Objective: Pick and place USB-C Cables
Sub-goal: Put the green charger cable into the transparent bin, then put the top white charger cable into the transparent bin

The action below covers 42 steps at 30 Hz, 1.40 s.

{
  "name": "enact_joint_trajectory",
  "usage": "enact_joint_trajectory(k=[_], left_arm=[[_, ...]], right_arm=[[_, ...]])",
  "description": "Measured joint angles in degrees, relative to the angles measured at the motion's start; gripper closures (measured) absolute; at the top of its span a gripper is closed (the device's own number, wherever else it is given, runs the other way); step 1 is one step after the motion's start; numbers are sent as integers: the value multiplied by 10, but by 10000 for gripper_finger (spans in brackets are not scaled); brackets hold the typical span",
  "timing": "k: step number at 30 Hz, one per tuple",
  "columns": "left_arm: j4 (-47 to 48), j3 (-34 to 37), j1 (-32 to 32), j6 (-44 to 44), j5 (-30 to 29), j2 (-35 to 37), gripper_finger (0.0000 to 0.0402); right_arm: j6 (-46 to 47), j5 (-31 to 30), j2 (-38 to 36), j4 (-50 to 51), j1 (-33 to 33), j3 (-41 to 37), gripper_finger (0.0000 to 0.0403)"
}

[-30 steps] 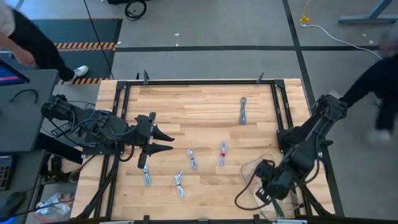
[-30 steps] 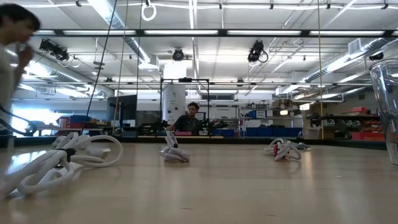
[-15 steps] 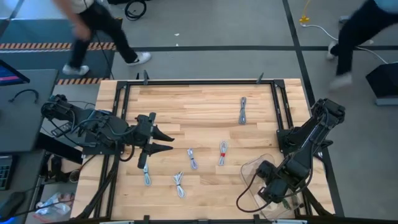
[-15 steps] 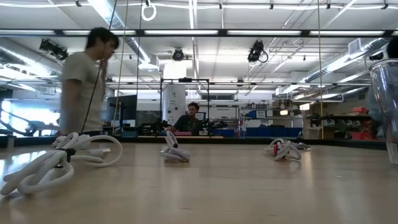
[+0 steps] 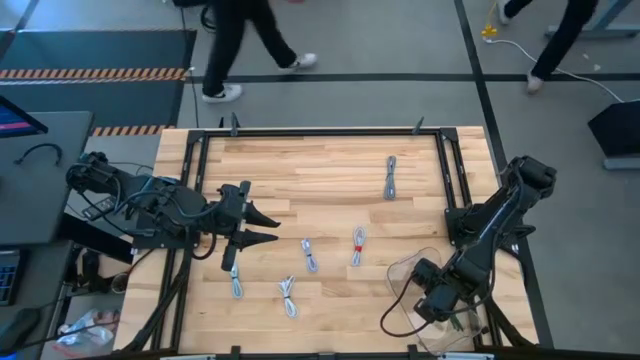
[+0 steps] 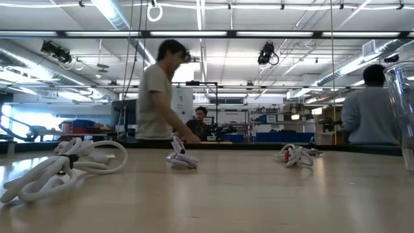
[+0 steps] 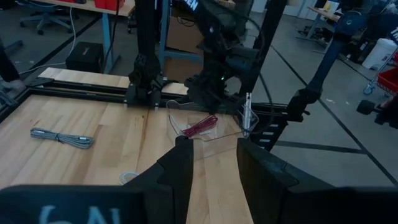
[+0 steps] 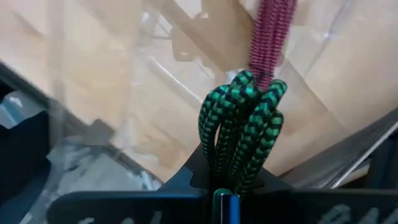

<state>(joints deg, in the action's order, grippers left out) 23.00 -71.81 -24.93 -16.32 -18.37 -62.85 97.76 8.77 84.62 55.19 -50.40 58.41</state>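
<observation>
Table [image 5: 330,165] filled mid-frame in the high view, wooden top inside a dark rail.

Left arm waited at left of frame, left gripper [image 5: 262,226] with jaws spread and empty, hovering well above a grey cable [image 5: 236,281] at lower left.

Right arm reached into lower right of frame; right gripper [image 5: 432,303] sat over the clear tray [image 5: 402,268]. In the right wrist view its jaws pinched a green cable [image 8: 244,127], coil bunched upright between them, a purple cable [image 8: 271,32] lying in the tray beyond.

Loose cables on the table: one grey bundle [image 5: 390,176] at upper right, one with red tie [image 5: 357,244] at centre, two grey ones [image 5: 310,255] [image 5: 289,296] lower centre, another at lower left.

Risk, as judged: the green coil looked springy; released while tilted or high, it could snag a finger or bounce over the tray's low wall. The thin tray could also shift if nudged.

Against the frame half a second back: right gripper sat at much the same spot over the tray, left arm unmoved, cables unmoved. Only the people beyond the table had walked on.
</observation>
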Motion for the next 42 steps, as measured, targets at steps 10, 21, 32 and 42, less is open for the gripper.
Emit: enact_joint_trajectory(k=[10, 21, 32, 42], left_arm=[[0, 0, 0, 0, 0, 0, 271], [0, 0, 0, 0, 0, 0, 271], [0, 0, 0, 0, 0, 0, 271], [0, 0, 0, 0, 0, 0, 271]], right_arm=[[10, 18, -37, -165, 6, -140, 383], [17, 42, -39, -263, 13, -216, 383], [13, 45, -38, -263, 17, -213, 354], [8, 24, -36, -255, 26, -187, 264]])
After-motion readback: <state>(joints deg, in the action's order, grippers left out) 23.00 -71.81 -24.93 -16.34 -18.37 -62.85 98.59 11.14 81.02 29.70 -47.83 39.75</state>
